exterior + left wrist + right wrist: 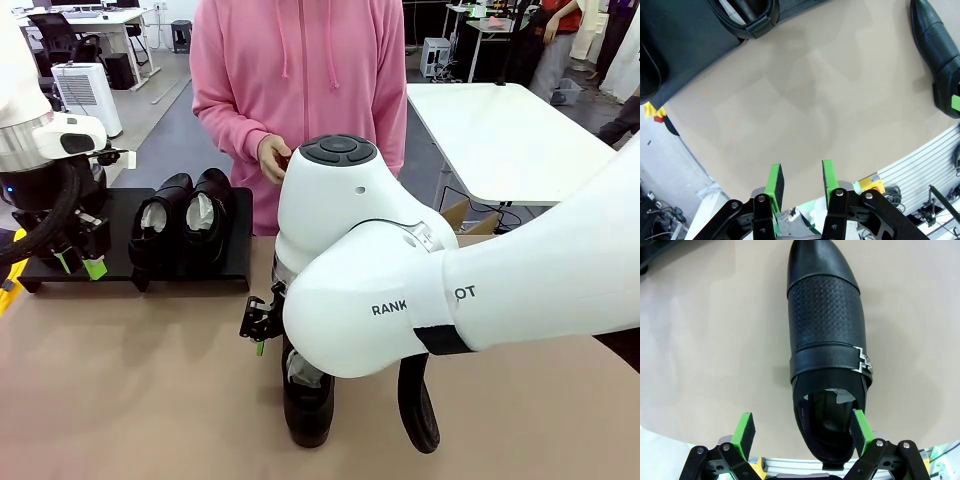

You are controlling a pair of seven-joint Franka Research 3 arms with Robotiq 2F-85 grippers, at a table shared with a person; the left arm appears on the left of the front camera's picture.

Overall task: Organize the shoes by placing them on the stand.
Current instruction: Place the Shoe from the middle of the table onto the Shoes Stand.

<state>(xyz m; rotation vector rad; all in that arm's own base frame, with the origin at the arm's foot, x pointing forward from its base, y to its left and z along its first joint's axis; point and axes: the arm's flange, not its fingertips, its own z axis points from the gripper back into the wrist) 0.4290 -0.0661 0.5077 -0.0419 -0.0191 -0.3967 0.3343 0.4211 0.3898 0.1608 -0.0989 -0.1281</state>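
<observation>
Two black shoes (183, 222) are seen standing side by side on the right half of the black stand (120, 262), at the far left of the table (130, 390); white paper is visible inside each. A third shoe (827, 340) lies on the table surface near the front edge, partly hidden in the front view by the right arm (420, 280). In the right wrist view, this shoe is shown with its toe pointing away and a metal buckle on its strap.

The right gripper (802, 432) is held wide open above the shoe's heel end. One green pad (860, 430) is seen at or just beside the rim of the heel opening; the other pad stands clear over bare table. The shoe is not gripped.

The left gripper (800, 180) is held over bare table near the stand, its jaws partly open with nothing between them.

A person in a pink hoodie (300, 70) is positioned at the far side.
</observation>
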